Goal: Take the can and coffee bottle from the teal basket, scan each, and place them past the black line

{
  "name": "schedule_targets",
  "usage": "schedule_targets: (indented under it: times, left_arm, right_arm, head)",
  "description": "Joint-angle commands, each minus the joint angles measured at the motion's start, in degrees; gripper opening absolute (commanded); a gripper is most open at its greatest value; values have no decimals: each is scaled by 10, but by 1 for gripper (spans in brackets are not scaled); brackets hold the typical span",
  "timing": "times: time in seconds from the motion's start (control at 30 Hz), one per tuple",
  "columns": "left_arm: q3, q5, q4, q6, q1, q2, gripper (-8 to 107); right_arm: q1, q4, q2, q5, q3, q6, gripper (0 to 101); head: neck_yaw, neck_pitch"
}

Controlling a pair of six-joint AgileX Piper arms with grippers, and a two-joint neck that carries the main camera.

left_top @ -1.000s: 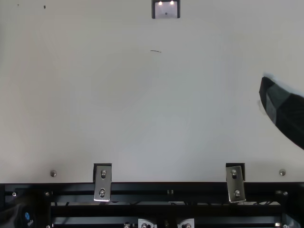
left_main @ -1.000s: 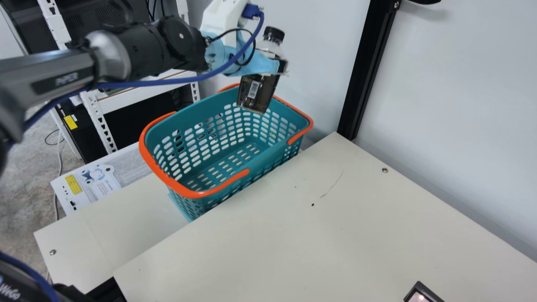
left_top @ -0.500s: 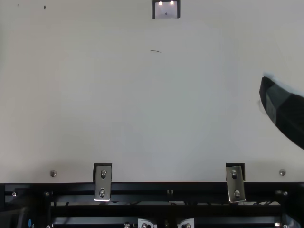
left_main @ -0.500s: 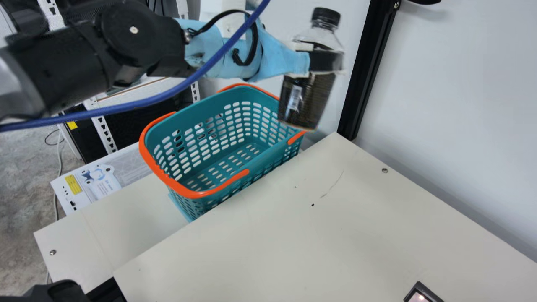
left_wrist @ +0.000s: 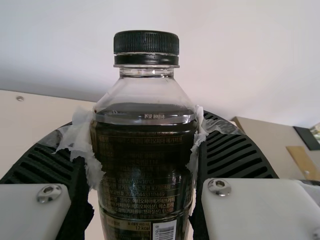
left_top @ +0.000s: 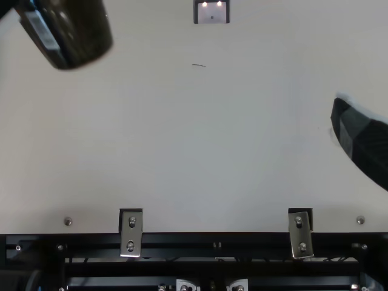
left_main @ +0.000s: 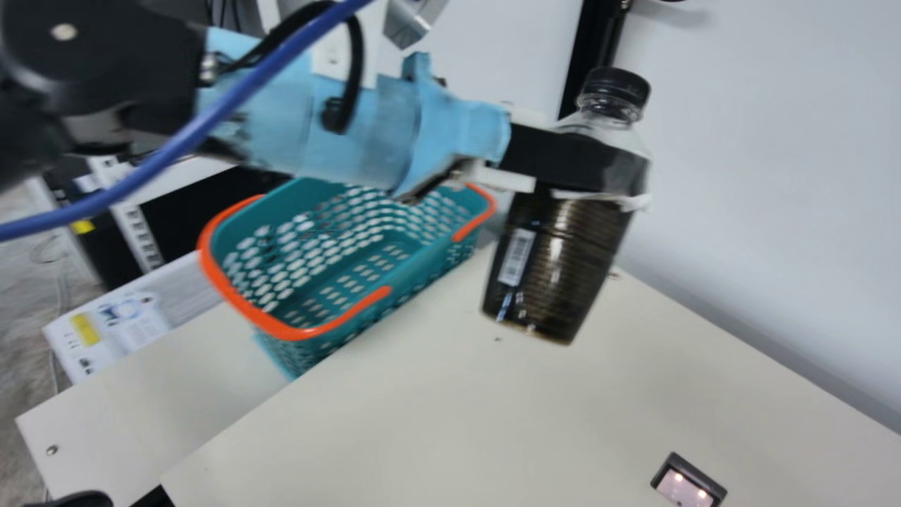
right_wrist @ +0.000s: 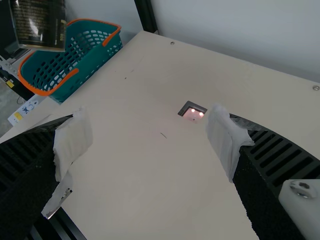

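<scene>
My left gripper [left_main: 574, 158] is shut on the coffee bottle [left_main: 556, 260], a dark bottle with a black cap, held tilted above the table in the main view. The bottle's lower part [left_top: 73, 30] shows at the top view's upper left. In the left wrist view, the ribbed fingers of my left gripper [left_wrist: 146, 137] press both sides of the bottle [left_wrist: 145, 165], its barcode low on the label. The teal basket [left_main: 415, 282] stands behind, partly hidden by the arm. My right gripper [left_top: 364, 139] is at the top view's right edge; in the right wrist view this gripper [right_wrist: 152, 145] is open with nothing between its fingers.
A small dark-framed scanner [left_main: 688, 484] with a lit window sits in the cream table [left_main: 394, 422]. A wall and a black post [left_main: 591, 56] stand behind the table, and a rack is behind my left arm. Metal brackets [left_top: 131, 233] line the near edge.
My left arm has carried the bottle from above the basket, rightward and closer, over the table; the bottle has entered the top view. The main camera has turned slightly. My right gripper has kept still.
</scene>
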Motion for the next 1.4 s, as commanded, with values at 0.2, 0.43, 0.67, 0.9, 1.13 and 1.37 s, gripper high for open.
schedule_targets:
  times: [0.2, 0.43, 0.67, 0.9, 1.13, 1.37]
  left_arm:
    - [-11, 15, -8, -46, -36, -17, 10]
    - [-21, 11, -2, -83, -75, -23, 10]
    - [-36, -3, 16, -127, -123, -24, 10]
    - [-51, -26, 42, -177, -182, -22, 10]
    - [-65, -53, 82, -232, -248, -17, 10]
    - [-78, -89, 113, -287, -304, -16, 10]
  right_arm:
    - [0, 0, 0, 0, 0, 0, 101]
    - [0, 0, 0, 0, 0, 0, 101]
    - [0, 0, 0, 0, 0, 0, 101]
    - [0, 0, 0, 0, 0, 0, 101]
    - [0, 0, 0, 0, 0, 0, 101]
    - [0, 0, 0, 0, 0, 0, 101]
  head:
    - [-131, -15]
    - [-254, -15]
    - [-337, -15]
    - [-337, -15]
    - [-337, -15]
    - [-337, -15]
